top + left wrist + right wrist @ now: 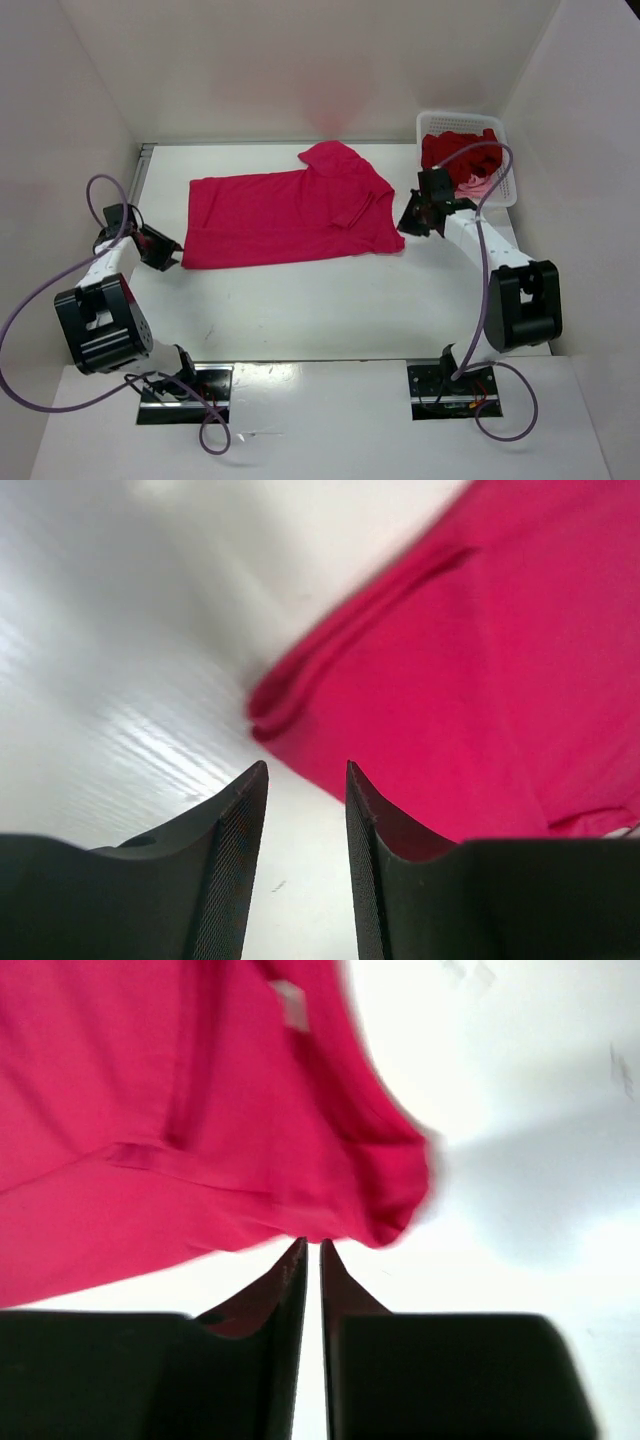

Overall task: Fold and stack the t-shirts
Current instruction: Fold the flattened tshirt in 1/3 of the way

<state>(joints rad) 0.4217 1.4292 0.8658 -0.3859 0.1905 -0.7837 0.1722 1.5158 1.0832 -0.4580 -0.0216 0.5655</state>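
Currently: one magenta-red t-shirt, plain, partly folded mid-table, with the front side folded over lengthwise and its sleeve on top of the body. Dark crimson t-shirt and light pink t-shirt are bundled in the white basket at back right, shapes unreadable, partly behind a cable. Partly folded shirt's long axis runs left to right, hem leftward, one sleeve toward the back wall. Left gripper: fingers spread, empty, beside the hem corner. Right gripper: fingers all but pressed together, holding nothing, at the right edge.
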